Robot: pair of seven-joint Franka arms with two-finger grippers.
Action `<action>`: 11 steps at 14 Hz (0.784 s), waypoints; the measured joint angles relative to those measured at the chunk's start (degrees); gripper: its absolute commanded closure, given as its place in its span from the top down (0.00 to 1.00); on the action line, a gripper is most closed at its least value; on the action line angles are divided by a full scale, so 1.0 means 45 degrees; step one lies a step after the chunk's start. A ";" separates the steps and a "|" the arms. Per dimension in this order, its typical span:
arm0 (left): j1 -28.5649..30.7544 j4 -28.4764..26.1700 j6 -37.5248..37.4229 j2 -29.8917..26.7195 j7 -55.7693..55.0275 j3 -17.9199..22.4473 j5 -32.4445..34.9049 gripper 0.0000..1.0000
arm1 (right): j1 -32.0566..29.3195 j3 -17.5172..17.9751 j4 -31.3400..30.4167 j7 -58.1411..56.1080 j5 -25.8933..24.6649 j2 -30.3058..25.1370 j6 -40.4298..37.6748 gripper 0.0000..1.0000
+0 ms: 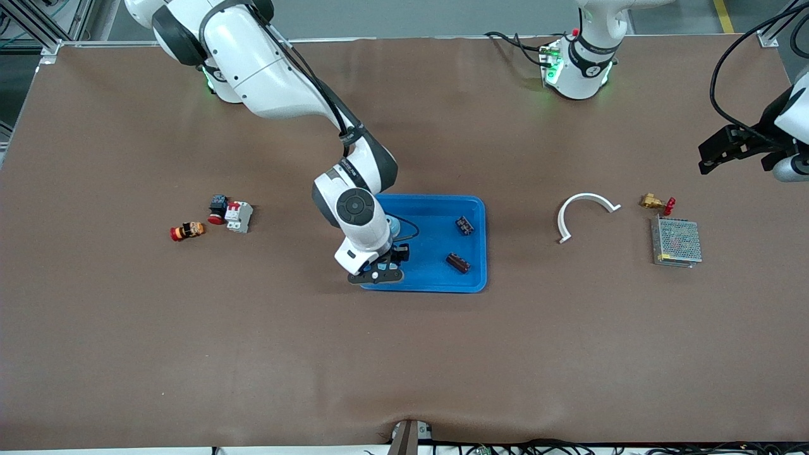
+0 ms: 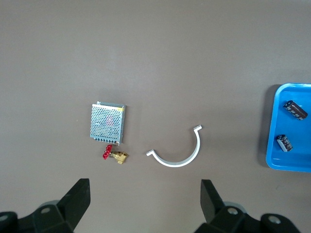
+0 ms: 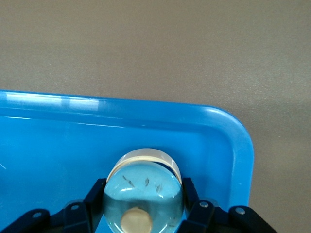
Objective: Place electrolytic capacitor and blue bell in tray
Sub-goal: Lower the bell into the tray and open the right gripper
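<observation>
I noted the right gripper (image 3: 143, 206) clamped on the blue bell (image 3: 144, 191) over the tray (image 1: 475, 253) — two capacitors (image 1: 457, 262) lay nearby; the left gripper (image 2: 146, 204) waited, jaws wide, holding nothing.

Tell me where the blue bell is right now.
The blue bell is held in the right gripper, over the tray at its end toward the right arm, apart from the two capacitors.
</observation>
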 measured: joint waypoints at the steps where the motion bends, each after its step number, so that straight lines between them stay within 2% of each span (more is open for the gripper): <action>1: 0.0000 0.0002 0.0000 0.0009 0.0000 0.0000 0.0000 1.00 | 0.0001 0.0000 0.0000 0.0007 -0.0031 0.0020 0.0035 0.77; 2: 0.0000 0.0003 0.0000 0.0022 0.0000 0.0000 0.0000 1.00 | 0.0002 0.0000 0.0000 0.0010 -0.0045 0.0038 0.0059 1.00; 11: 0.0000 0.0018 0.0031 0.0065 0.0000 0.0000 0.0000 1.00 | 0.0000 -0.0040 0.0361 0.0013 -0.0090 -0.0115 -0.0317 1.00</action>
